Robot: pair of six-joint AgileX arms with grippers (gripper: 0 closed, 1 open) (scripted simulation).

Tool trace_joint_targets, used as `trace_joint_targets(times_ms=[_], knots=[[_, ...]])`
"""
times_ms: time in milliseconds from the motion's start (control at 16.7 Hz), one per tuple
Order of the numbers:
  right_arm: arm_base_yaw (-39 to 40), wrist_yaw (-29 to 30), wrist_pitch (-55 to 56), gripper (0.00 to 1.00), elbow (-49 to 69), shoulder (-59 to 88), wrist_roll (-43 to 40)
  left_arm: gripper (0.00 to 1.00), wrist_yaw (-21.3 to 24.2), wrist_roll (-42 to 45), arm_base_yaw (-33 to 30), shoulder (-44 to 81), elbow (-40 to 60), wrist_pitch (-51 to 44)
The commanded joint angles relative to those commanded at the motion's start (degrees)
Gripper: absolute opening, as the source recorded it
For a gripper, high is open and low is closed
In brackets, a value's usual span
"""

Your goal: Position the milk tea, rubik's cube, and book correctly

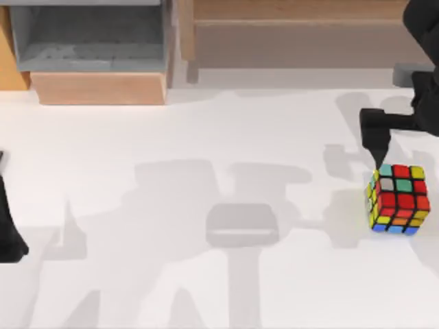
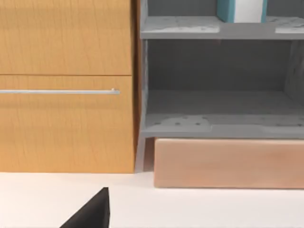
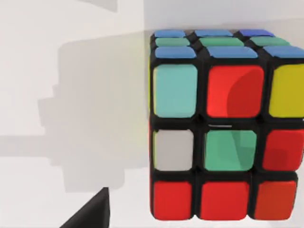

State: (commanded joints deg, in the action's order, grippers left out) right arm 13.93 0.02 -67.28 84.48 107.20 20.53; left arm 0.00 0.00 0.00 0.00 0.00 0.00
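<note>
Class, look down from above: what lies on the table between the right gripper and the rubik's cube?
Nothing. In the top view the right gripper hangs just behind the rubik's cube, with bare white table between.

place: rendered home or office | white table | wooden cabinet | grey shelves

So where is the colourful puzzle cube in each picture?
Top view: the rubik's cube sits on the white table near its right edge, just below the right gripper.
Left wrist view: not in it; that camera faces the grey shelf.
Right wrist view: the cube looms close.
Shared landmark: the white table.
</note>
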Motion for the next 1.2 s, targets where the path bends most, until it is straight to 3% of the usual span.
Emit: trace_joint_targets(times_ms=[960, 1200], knots=[[0.1, 0.0, 12.9, 1.00, -9.4, 3.5, 0.2, 1.00, 0.0, 0.0, 0.0, 0.0, 0.0, 0.0], [0.1, 0.0, 12.9, 0.70, -9.4, 3.5, 0.2, 1.00, 0.0, 0.0, 0.0, 0.0, 0.0, 0.0]])
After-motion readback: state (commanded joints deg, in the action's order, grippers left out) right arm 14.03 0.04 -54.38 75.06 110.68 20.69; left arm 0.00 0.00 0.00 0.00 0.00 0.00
